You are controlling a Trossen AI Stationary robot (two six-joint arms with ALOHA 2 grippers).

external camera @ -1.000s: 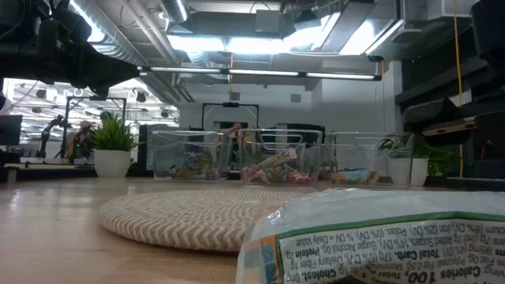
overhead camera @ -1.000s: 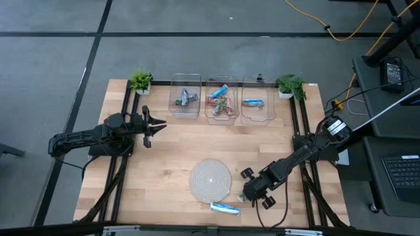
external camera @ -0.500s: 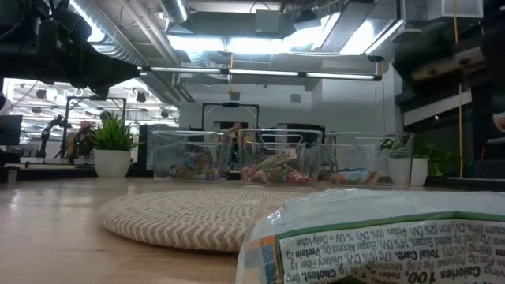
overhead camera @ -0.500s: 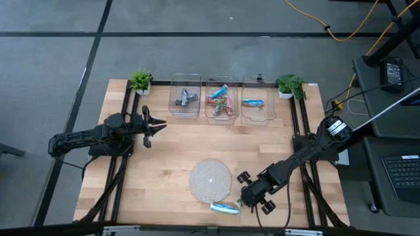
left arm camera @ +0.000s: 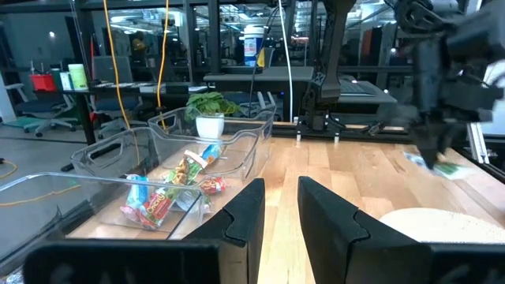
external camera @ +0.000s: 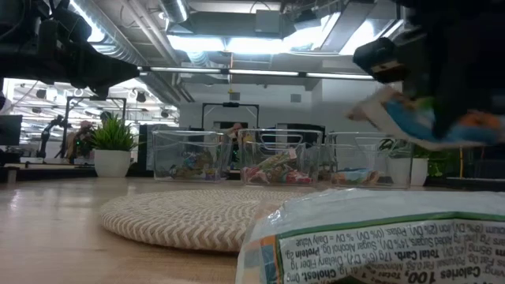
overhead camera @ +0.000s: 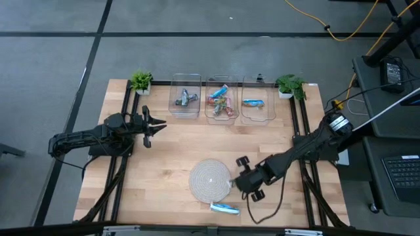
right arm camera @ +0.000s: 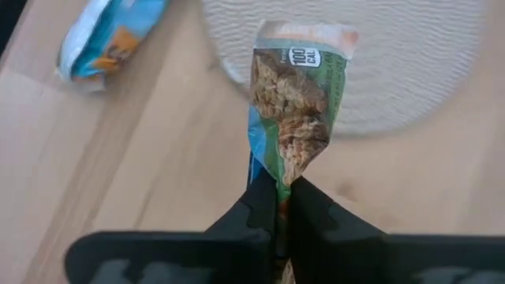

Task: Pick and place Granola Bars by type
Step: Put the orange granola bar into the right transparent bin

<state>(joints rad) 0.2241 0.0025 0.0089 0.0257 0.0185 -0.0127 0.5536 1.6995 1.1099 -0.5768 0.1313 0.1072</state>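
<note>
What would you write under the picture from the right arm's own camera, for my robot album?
Right gripper pinches a green-wrapped granola bar above the round woven mat, with a blue bar lying on the table.

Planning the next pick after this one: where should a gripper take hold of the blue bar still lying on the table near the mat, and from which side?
The blue bar lies flat on the wood just off the round mat, long axis running left-right in the high view. Probably best: descend from above and pinch across its narrow middle, fingers at the long edges. The right gripper, nearest, is shut on a green bar; the left gripper waits far off.
</note>
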